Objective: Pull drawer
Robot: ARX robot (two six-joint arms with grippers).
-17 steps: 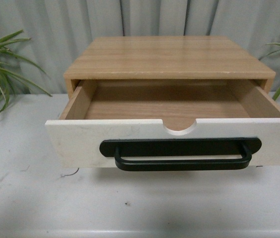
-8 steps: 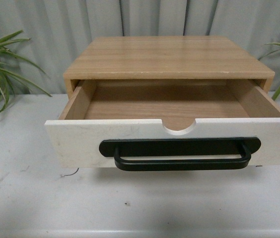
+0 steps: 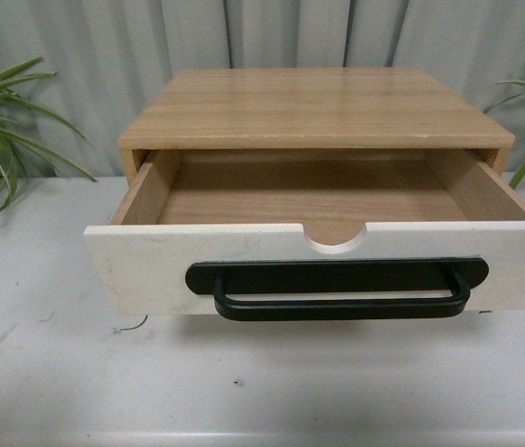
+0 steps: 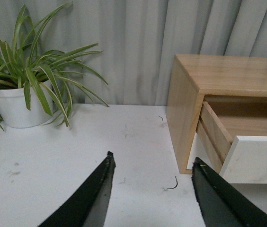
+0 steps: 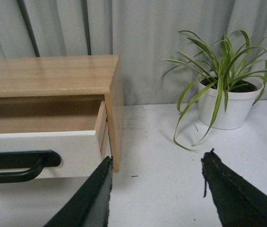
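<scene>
1. In the front view, the drawer [image 3: 328, 265] is being shown pulled well out of the wooden cabinet [image 3: 314, 107], its white front facing the camera. Neither arm is being shown in this view.
2. One long black bar handle [image 3: 337, 289] is being shown across the drawer front, and one half-round notch [image 3: 337, 237] is being shown in the top rim. The drawer interior is being shown bare.
3. In the left wrist view, the left end effector [image 4: 152, 165] is being shown spread, gripping nothing, above the bench [image 4: 76, 156] and just beside the cabinet's near corner. One potted plant [image 4: 24, 90] in a white pot is being shown at the far side of the bench.
4. In the right wrist view, the right end effector [image 5: 157, 163] is being shown spread, gripping nothing, beside the opposite cabinet side. A second potted plant [image 5: 226, 90] is being shown in full here; only leaf tips are being shown in the front view.
5. Counts: one cabinet, one drawer, one handle, two plants, two end effectors.
6. No readable writing or brand is being shown on any surface.
</scene>
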